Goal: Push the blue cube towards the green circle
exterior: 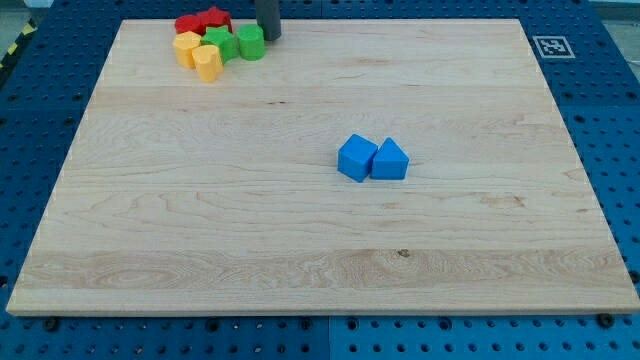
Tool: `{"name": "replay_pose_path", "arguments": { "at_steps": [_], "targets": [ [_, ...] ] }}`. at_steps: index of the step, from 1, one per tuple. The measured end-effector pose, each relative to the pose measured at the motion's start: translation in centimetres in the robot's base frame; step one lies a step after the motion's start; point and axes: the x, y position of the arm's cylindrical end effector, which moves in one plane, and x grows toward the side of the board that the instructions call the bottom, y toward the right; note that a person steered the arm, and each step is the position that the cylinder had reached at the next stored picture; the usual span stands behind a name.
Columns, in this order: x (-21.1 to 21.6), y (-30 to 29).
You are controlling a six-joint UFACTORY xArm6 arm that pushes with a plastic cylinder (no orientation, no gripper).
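The blue cube point(356, 158) lies right of the board's middle, touching a blue triangular block point(390, 160) on its right. The green circle point(251, 43) sits in a cluster at the view's top left. My tip point(270, 37) stands just right of the green circle, far up and left from the blue cube.
The cluster at the top left also holds a green star-like block point(222, 44), two red blocks point(203, 22) and two yellow blocks point(198, 57). The wooden board point(320, 260) has a marker tag point(550, 46) at its top right corner. Blue pegboard surrounds it.
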Motion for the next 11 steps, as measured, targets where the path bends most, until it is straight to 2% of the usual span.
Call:
{"name": "replay_pose_path", "arguments": {
  "at_steps": [1, 2, 3, 4, 5, 6, 7, 10, 11],
  "targets": [
    [-0.2, 0.1],
    [0.0, 7.2],
    [4.8, 15.5],
    [13.8, 21.2],
    [22.6, 21.8],
    [27.6, 17.7],
    [27.3, 13.0],
    [23.3, 12.9],
    [21.5, 11.1]
  ]
}}
